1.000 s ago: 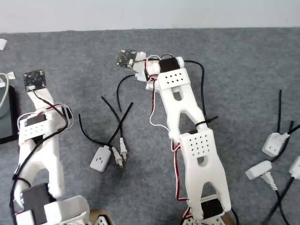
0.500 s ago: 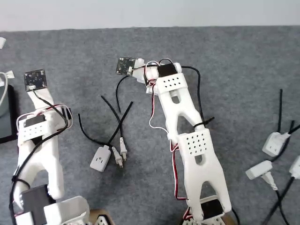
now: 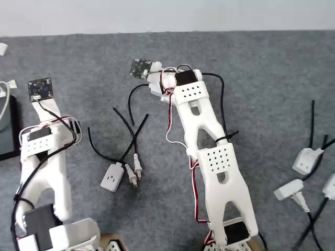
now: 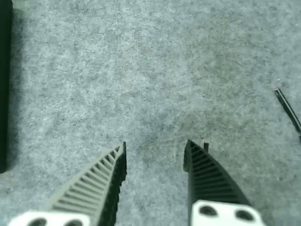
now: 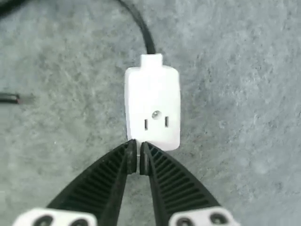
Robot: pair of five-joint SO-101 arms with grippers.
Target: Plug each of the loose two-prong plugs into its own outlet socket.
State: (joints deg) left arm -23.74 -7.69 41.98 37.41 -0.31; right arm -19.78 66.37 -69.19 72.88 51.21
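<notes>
**Socket at hand, no plug seated yet**

The outlet socket [image 5: 153,108] lies face up on the bench [image 3: 261,78] with its slots empty. Its near edge meets the right end effector [image 5: 137,144], whose jaws are closed; I cannot tell whether they pinch that edge. The two-prong plugs [image 3: 134,171] lie loose side by side, just beside a second socket [image 3: 111,178], also empty. The left end effector [image 4: 155,142] is partly open and holds nothing. The step looks like positioning a socket. Next, a plug must be gripped and its prongs aligned with the slots.

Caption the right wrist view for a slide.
Closed right gripper at the edge of a white outlet socket, black cord trailing over grey carpet.
</notes>
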